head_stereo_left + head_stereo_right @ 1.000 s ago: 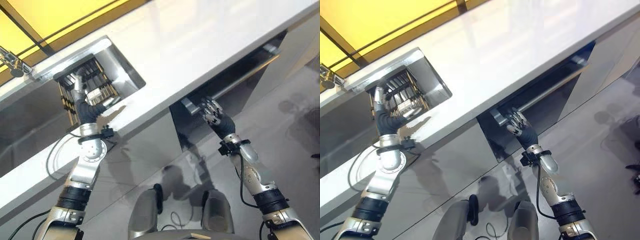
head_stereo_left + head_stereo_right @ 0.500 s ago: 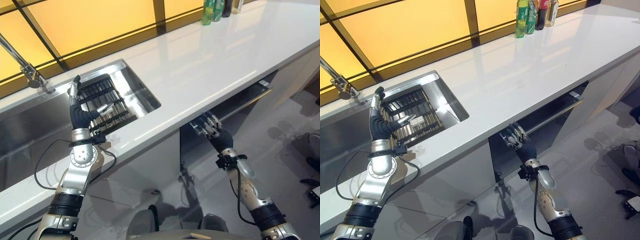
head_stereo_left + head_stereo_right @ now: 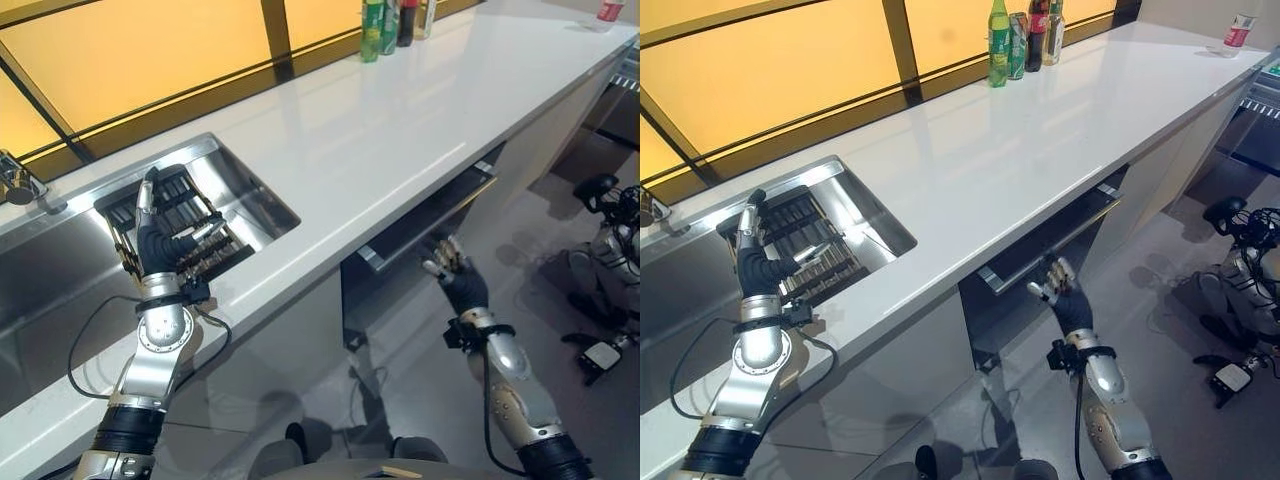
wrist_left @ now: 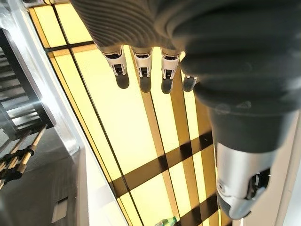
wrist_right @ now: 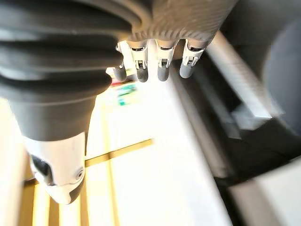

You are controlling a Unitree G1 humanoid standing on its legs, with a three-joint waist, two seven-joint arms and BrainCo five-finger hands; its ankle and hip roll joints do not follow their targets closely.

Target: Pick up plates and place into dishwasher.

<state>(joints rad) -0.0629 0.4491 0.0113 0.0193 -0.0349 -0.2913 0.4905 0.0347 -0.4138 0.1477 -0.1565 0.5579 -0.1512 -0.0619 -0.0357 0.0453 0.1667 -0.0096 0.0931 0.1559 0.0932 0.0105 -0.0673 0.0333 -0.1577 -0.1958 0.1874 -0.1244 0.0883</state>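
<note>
We're at opening step: right hand (image 3: 1065,293) fingers spread, empty, just below dishwasher door (image 3: 1050,238). Left hand (image 3: 155,240) open over sink rack (image 3: 190,232), 10 o'clock. Next: raise right hand away from door.

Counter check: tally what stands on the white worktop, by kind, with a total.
Drink containers, grouped by the window: 4
Cup, at the far end: 1
Total: 5
</note>
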